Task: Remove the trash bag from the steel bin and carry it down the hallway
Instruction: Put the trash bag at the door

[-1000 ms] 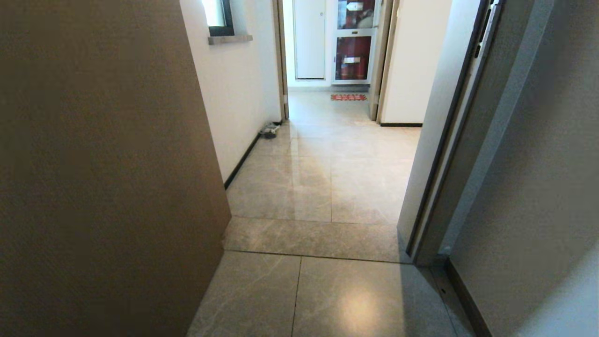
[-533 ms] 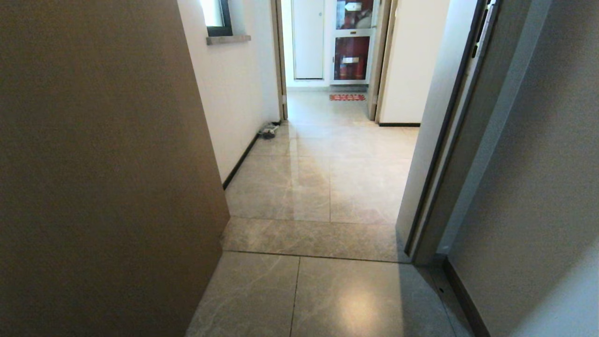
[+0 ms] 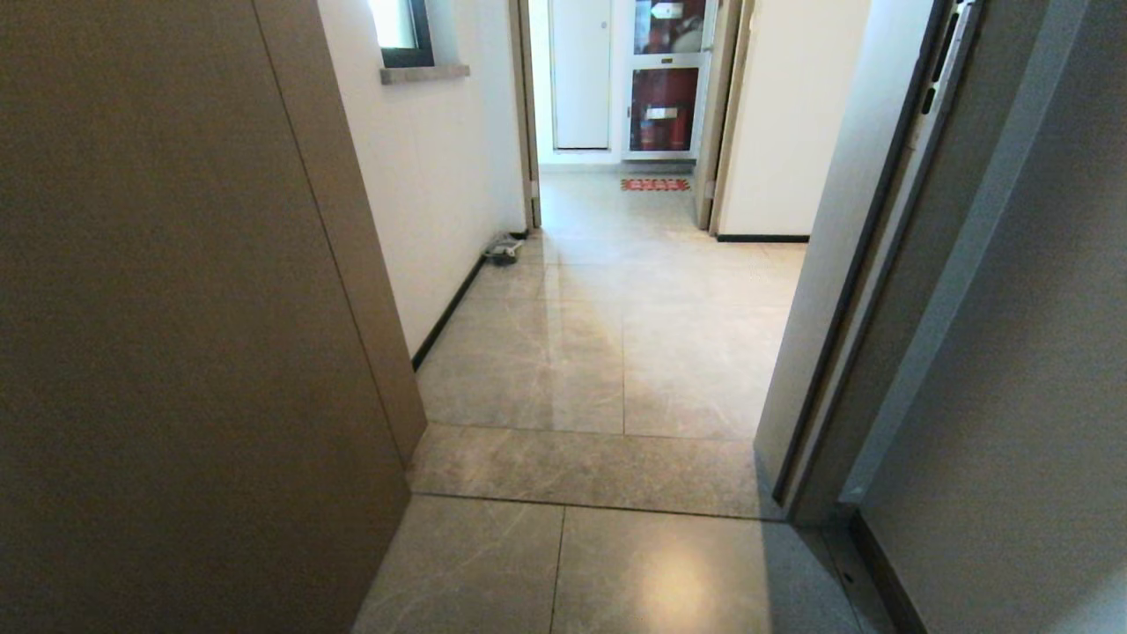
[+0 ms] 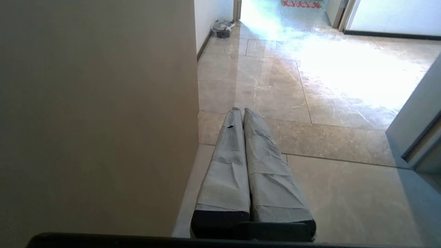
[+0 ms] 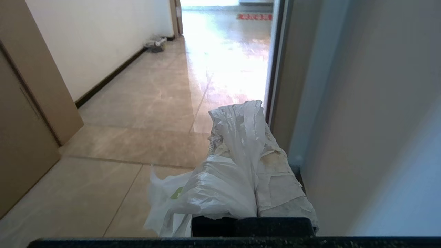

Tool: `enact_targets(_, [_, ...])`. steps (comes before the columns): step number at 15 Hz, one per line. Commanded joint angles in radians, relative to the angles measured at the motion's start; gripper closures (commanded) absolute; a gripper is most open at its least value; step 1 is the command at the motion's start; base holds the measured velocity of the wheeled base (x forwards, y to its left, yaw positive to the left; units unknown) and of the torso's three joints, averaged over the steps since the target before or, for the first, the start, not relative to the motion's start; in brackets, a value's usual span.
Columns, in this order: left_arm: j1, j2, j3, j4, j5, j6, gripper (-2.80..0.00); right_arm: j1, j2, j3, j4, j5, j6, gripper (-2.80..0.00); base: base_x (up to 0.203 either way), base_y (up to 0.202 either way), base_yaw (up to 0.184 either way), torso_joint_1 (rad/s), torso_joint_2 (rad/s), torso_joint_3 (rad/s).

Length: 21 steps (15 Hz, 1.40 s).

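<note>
Start at the right gripper (image 5: 237, 113). Its 2 taped fingers (image 5: 279, 179) are pressed together with the trash bag (image 5: 220, 186) pinched between them; the thin white plastic drapes over the fingers and hangs below, a patch of green print showing on its lower part. You cannot see in the right wrist view how much of the bag lies in the pinch, or whether a handle loop is caught.

Next, check the left gripper (image 4: 240, 111). Its 2 fingers (image 4: 227, 165) lie flat against each other with nothing between them, and it points ahead and down toward the floor, just beside the brown door panel (image 4: 96, 113).

Neither arm shows in the head view. The steel bin appears in no view, so judge the removal step complete: the step in hand is the carry.

The robot faces an open doorway. The brown door panel stands close on the left, the grey door frame (image 3: 845, 352) close on the right, and a darker threshold strip (image 3: 590, 462) crosses the floor between them. Beyond it runs the hallway (image 3: 616, 326), glossy tile leading to a red mat (image 3: 655, 184) at the far door. A small dark object (image 3: 504, 249) lies against the left baseboard.

The next move calls for driving straight through the gap, centred. Keep the right fingers clamped, and keep the hanging bag off the frame, which stands near the right gripper.
</note>
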Motion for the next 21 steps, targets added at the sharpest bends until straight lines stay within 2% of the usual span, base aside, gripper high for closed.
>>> enact_targets(1, [0.0,-0.002,0.002,-0.001,0.0,0.0,0.0,0.0,0.0,0.04,-0.001,0.001,0.0,0.0,0.195,0.0,0.001,-0.002,0.0,0.002])
enact_targets(21, [0.0,0.0,0.002,-0.001,0.0,0.0,0.0,0.001,0.0,0.04,-0.001,0.001,0.0,0.0,0.192,0.0,0.0,0.002,0.0,0.002])
